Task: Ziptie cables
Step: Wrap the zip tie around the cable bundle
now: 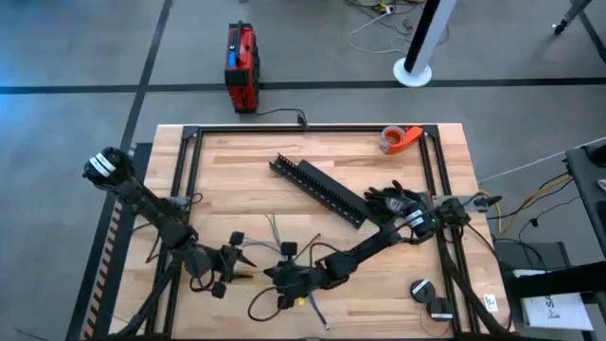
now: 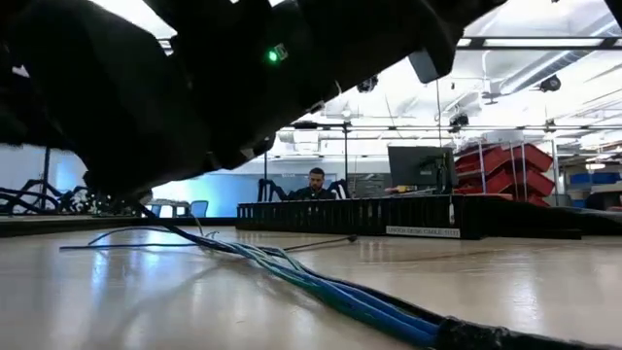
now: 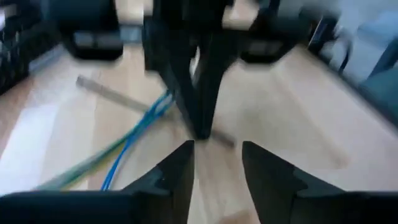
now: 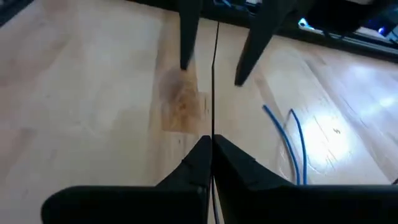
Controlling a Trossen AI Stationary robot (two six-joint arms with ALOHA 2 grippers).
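Both arms reach low; right tool apparently pinches a thin strand.

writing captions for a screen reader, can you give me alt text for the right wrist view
The right gripper is shut on a thin dark strand that runs straight ahead over the wooden table. Farther off, the left gripper stands open, one finger on each side of the strand, and loose blue cables lie off to one side.

both arms reach low toward each other at the near middle, the left gripper with fingers parted, the right gripper pinched nearly closed, seemingly on a thin strand.
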